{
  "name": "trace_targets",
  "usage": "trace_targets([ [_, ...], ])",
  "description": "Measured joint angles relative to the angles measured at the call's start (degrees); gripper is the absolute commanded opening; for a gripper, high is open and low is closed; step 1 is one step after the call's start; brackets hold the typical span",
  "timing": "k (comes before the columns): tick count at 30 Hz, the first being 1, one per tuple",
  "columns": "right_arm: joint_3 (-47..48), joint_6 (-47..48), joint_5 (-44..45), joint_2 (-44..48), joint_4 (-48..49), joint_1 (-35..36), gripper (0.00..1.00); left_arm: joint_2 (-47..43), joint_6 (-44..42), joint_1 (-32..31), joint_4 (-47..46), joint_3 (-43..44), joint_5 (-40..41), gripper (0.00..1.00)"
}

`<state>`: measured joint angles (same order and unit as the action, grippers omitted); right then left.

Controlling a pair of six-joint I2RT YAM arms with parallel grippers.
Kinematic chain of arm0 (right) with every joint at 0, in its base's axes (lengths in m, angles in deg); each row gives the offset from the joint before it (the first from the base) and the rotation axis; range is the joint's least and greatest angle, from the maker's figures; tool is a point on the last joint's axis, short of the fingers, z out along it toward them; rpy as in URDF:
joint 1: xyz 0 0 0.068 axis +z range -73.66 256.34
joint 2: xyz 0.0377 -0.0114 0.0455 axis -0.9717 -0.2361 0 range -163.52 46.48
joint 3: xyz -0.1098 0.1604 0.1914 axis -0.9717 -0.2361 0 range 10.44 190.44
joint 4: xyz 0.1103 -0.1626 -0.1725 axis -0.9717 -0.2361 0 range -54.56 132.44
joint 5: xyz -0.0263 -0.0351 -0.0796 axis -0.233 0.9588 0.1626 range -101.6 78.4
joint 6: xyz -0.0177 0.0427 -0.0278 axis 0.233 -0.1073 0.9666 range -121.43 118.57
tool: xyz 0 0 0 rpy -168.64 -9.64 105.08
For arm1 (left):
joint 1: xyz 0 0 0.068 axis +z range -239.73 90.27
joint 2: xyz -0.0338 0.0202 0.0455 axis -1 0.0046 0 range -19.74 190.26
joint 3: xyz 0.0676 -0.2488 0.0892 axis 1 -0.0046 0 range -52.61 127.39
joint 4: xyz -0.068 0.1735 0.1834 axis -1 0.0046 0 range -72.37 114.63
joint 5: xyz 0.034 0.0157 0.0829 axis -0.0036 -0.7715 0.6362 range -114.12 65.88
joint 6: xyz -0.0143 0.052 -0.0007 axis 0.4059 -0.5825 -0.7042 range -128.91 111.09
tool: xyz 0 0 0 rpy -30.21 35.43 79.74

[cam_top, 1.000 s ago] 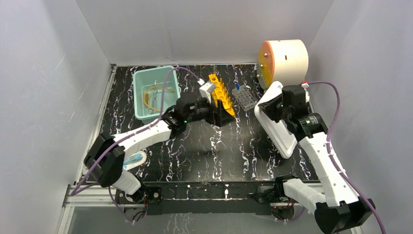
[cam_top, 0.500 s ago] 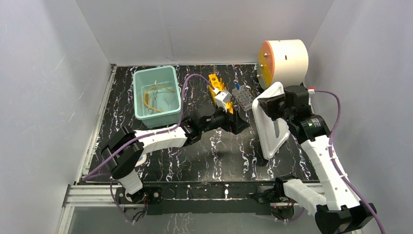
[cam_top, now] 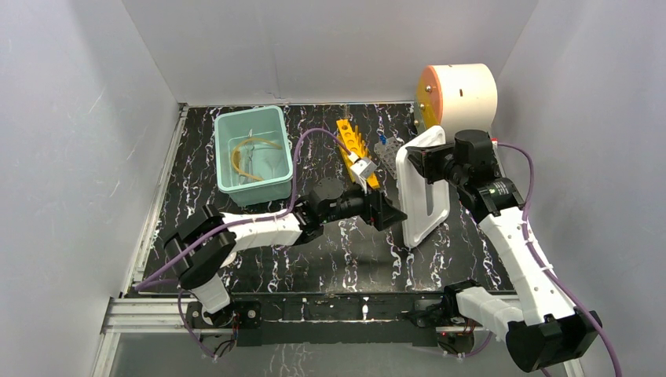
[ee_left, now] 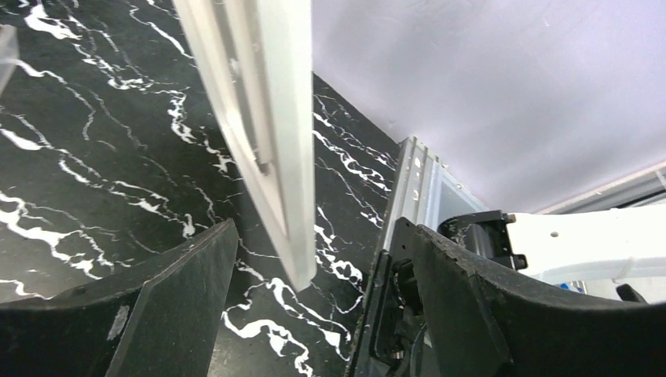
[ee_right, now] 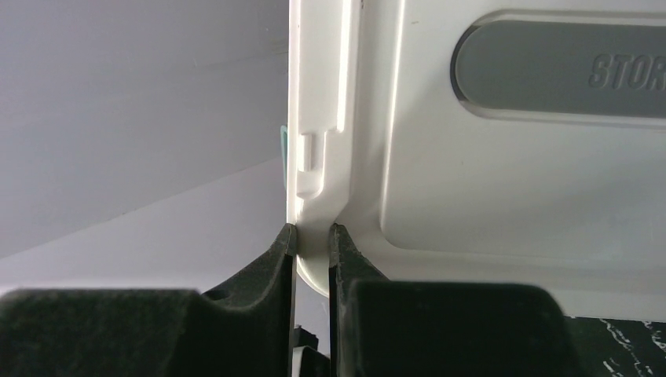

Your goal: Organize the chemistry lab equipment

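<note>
Up on the overhead camera, the right gripper (cam_top: 425,162) had the white plastic lid (cam_top: 416,200) by its upper edge, the lid hanging on end with its lower edge well above the black marbled table (cam_top: 338,251). The right wrist camera settled what the overhead could not: both dark fingers (ee_right: 267,275) were clamped tight on the lid's thin rim, and a grey oval inset (ee_right: 550,71) with raised lettering, cut off by the frame, sat in the panel beside them. The left gripper (cam_top: 393,214) reached in low from the left, and from above it was hard to say whether it touched. Its own wrist camera answered that: the fingers (ee_left: 181,290) stood wide apart with the lid's bottom corner hanging between them, clear of both, and the right arm's base showed beyond at the table's near rail. Only the overhead carried the rest of the bench. The amber rubber tube (cam_top: 250,153) lay coiled inside the mint-green plastic bin (cam_top: 245,118) at the back left, with paler items around it too faint to name. The yellow rack with round holes (cam_top: 350,141) sat at the back centre, angled, and the clear plastic tube rack (cam_top: 389,155) was just beside it on the right, partly behind the lid. A cream cylinder with an orange face (cam_top: 463,94) occupied the far right corner.
</note>
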<state>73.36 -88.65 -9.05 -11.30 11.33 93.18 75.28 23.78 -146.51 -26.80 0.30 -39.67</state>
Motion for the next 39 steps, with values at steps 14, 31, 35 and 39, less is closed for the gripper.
trace_targets([
  [14,-1.22,-9.27,-1.68,1.46,3.34,-0.7,0.09,10.19,1.79,-1.7,-3.93,4.15,1.44,0.46],
  [31,-3.58,-10.73,-1.14,5.18,3.96,-1.33,0.65,6.88,-0.07,-0.7,4.87,4.85,3.15,0.0],
  [35,-3.34,-7.5,-0.02,6.99,3.15,-1.33,0.68,2.58,0.52,2.54,10.34,5.18,0.04,0.0],
  [39,-2.14,-1.68,0.92,7.15,2.95,-1.33,0.66,-2.84,0.07,6.71,16.94,7.63,-5.33,0.0],
])
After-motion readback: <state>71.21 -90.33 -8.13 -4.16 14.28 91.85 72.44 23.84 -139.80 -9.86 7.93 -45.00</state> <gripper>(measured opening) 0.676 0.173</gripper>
